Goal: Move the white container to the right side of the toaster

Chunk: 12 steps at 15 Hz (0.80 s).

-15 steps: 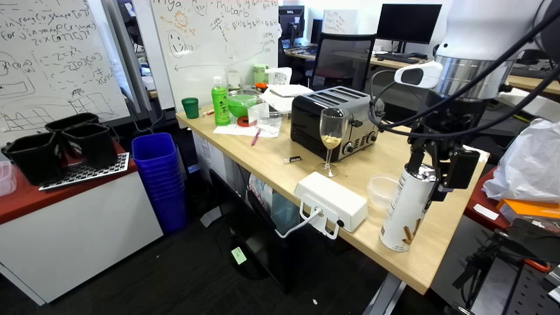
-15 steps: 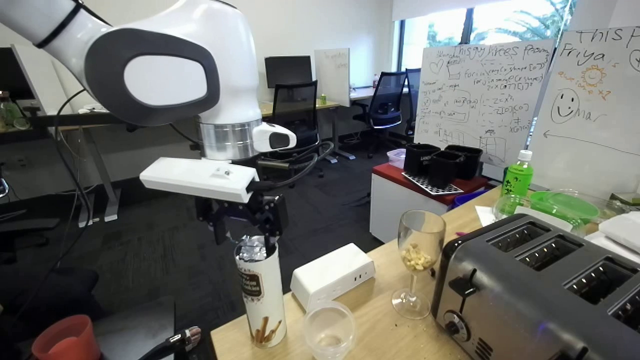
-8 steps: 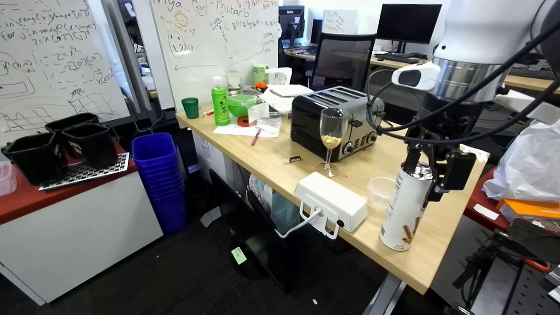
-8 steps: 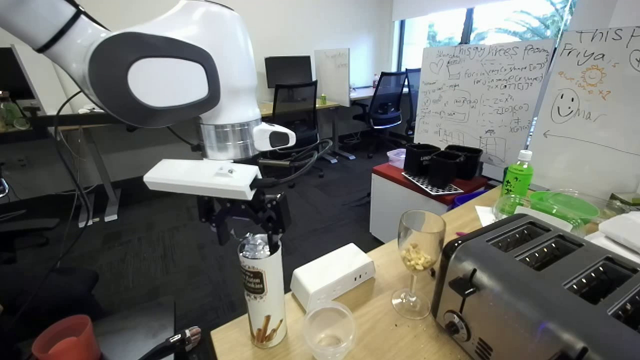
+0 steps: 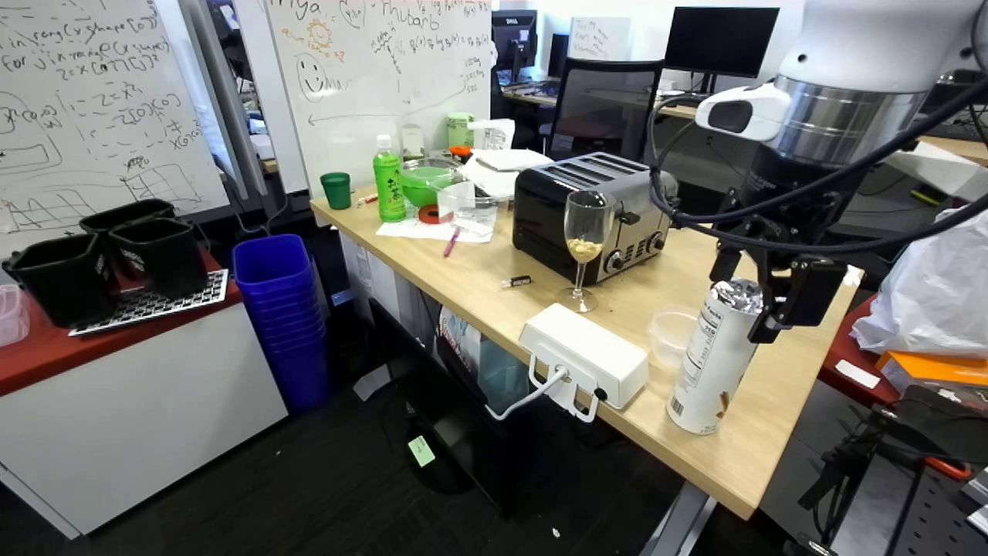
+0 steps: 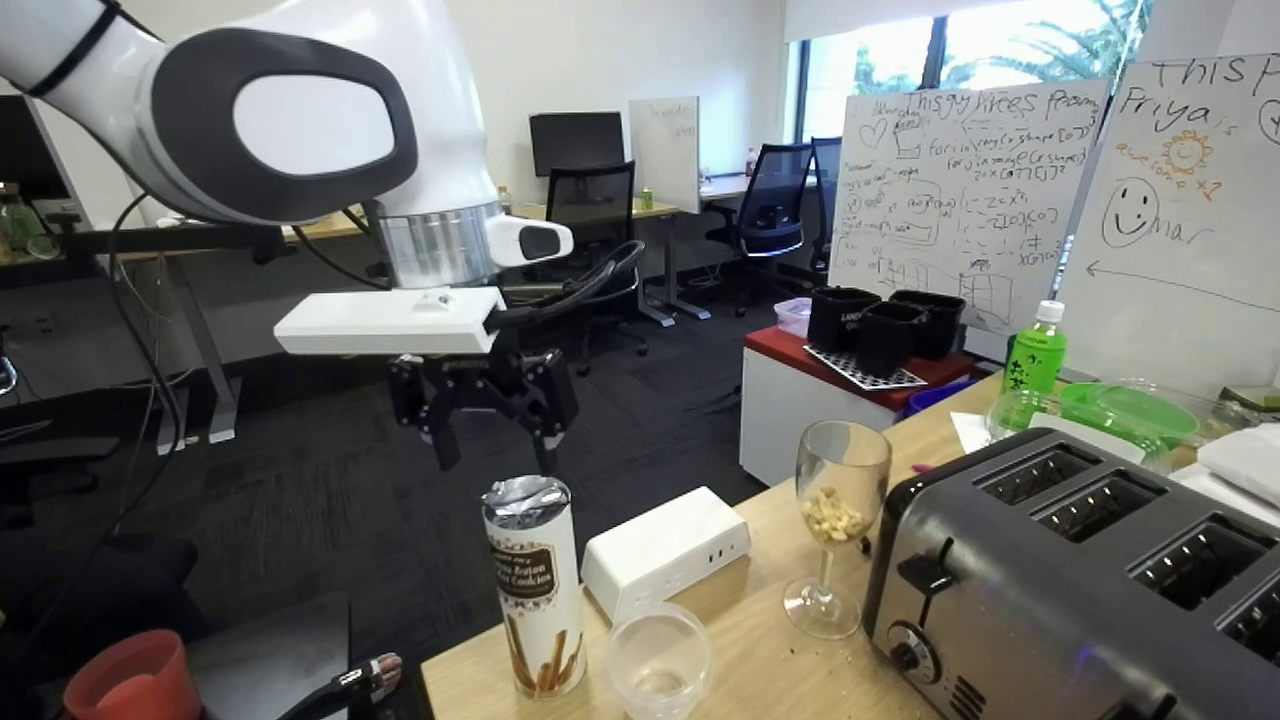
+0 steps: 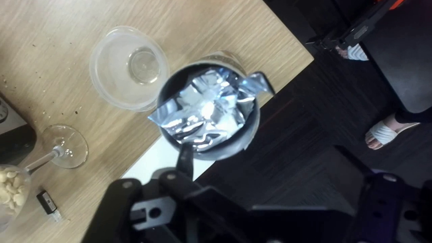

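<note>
below the black two-fingered gripper, spread wide and unladen, a tall white cylindrical canister is seen, its mouth filled with crumpled silver foil.

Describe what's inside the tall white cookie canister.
Crumpled silver foil shows inside the canister, at its top; whatever lies beneath the foil is covered and can't be seen.

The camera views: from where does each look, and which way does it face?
In an exterior view: beside and above the table, facing across to the toaster; arm and gripper at right.
In an exterior view: near the toaster, facing past white container and glass toward the chairs; arm and gripper at left.
Wrist view: on the arm, above the container, facing down at its foil; gripper fingers at bottom.
Both exterior views share toaster, container, glass.
</note>
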Motion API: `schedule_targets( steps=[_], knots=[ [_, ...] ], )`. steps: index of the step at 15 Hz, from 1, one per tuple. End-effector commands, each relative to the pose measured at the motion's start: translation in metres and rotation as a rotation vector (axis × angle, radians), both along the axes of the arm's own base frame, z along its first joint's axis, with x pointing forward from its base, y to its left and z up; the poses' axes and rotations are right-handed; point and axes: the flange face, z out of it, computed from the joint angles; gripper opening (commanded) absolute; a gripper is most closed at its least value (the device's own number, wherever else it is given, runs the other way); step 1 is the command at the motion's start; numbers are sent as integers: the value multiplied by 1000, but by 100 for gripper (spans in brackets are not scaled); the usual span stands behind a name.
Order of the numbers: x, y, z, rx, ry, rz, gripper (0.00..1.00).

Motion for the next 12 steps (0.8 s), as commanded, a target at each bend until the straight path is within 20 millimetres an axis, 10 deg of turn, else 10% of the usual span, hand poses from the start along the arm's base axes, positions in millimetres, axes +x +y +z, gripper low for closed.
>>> schedule_targets(
  steps=[1, 12],
  knots=[
    [-1, -8, 6, -41, -34, -42, 100],
    [11, -40, -25, -94, 17, -171, 100]
  ],
)
